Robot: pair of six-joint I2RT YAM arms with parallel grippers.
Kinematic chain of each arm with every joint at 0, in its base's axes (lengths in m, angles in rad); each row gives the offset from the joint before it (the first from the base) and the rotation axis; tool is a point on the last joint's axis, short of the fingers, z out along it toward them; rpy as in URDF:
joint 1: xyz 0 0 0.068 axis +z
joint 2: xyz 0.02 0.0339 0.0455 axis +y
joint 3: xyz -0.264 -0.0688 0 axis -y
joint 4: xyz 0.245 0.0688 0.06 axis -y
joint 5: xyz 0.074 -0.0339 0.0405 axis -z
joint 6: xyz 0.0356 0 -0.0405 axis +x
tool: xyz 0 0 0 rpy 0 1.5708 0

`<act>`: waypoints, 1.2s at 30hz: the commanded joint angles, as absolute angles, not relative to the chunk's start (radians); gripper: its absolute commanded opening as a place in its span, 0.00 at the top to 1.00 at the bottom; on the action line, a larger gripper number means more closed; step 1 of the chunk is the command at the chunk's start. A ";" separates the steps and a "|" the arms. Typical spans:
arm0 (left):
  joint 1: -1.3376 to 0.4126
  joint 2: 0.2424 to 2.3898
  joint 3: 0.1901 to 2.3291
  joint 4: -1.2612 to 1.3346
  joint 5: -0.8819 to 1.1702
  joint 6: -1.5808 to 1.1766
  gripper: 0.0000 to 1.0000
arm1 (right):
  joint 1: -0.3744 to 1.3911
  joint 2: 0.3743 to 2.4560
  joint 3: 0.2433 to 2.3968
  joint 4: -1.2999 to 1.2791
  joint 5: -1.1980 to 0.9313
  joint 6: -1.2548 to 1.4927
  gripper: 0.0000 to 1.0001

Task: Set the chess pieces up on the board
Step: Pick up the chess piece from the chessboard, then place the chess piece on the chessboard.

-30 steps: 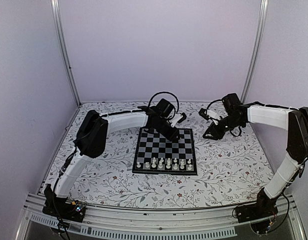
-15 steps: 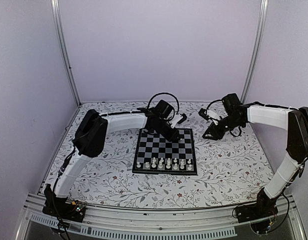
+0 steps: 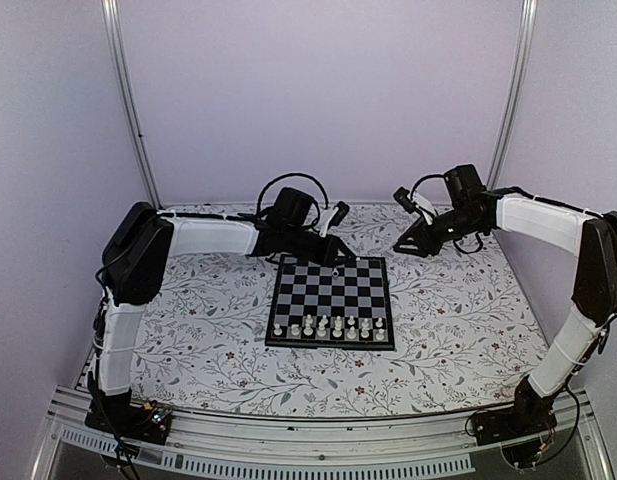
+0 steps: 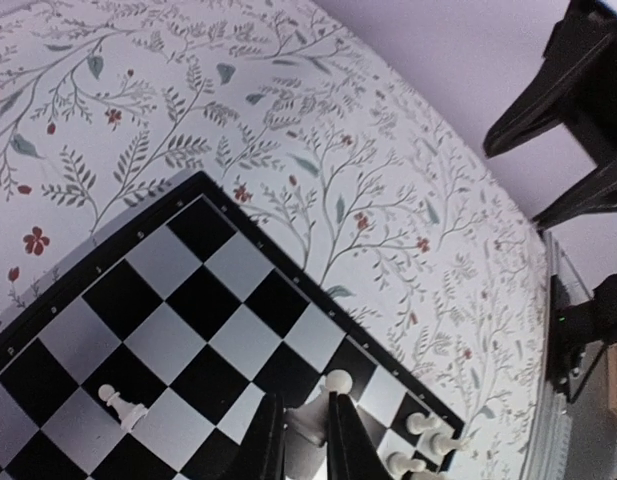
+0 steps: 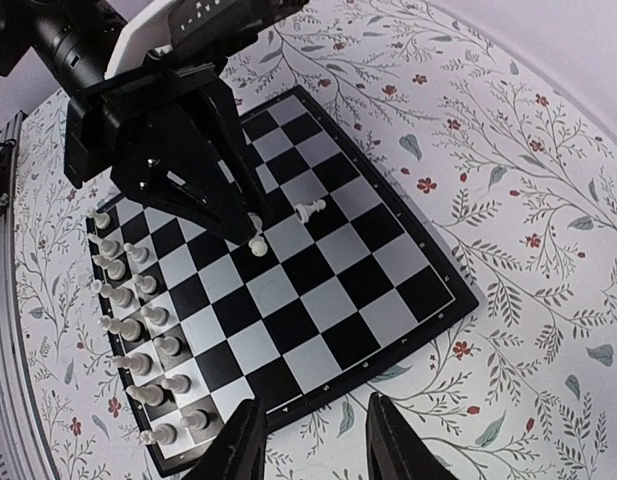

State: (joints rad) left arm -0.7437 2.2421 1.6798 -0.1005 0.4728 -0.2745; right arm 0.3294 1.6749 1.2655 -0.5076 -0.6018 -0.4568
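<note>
The black and pale checked board (image 3: 333, 296) lies mid-table. White chess pieces (image 3: 328, 326) stand in its two near rows; they also show in the right wrist view (image 5: 128, 300). My left gripper (image 3: 337, 261) hangs over the board's far part, shut on a white pawn (image 4: 326, 400), held well above the squares (image 5: 256, 241). Another white pawn (image 4: 121, 406) lies on its side on the board (image 5: 310, 210). My right gripper (image 3: 402, 241) is open and empty over the floral table beside the board's far right corner (image 5: 313, 445).
The floral table surface (image 3: 458, 320) surrounds the board. Purple walls and metal posts (image 3: 128, 110) close in the back and sides. My left arm's forearm (image 3: 213, 238) stretches across the table's far left.
My left arm has swung back and left, its elbow now higher, while the gripper stays over the board's far part. My right gripper has drawn slightly back and up.
</note>
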 commanded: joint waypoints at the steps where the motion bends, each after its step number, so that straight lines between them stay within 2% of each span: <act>1: -0.713 2.169 1.607 0.177 0.632 -0.484 0.89 | 0.365 1.692 1.326 -0.488 -0.667 -0.422 0.65; 15: -0.704 2.149 1.550 0.372 0.808 -0.654 0.88 | 0.456 1.708 1.385 -0.423 -0.646 -0.450 0.64; 27: -0.703 2.143 1.525 0.427 0.839 -0.690 0.87 | 0.486 1.752 1.417 -0.440 -0.664 -0.456 0.64; 33: -0.699 2.145 1.519 0.455 0.849 -0.711 0.87 | 0.489 1.748 1.408 -0.443 -0.683 -0.462 0.72; 36: -0.695 2.145 1.506 0.494 0.856 -0.733 0.87 | 0.488 1.748 1.404 -0.446 -0.694 -0.456 0.72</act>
State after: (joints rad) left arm -0.7109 2.1826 1.5265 0.4114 0.8291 -0.7025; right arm 0.4835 1.7370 1.3857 -0.4438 -0.6670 -0.4561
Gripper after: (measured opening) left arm 0.131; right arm 0.280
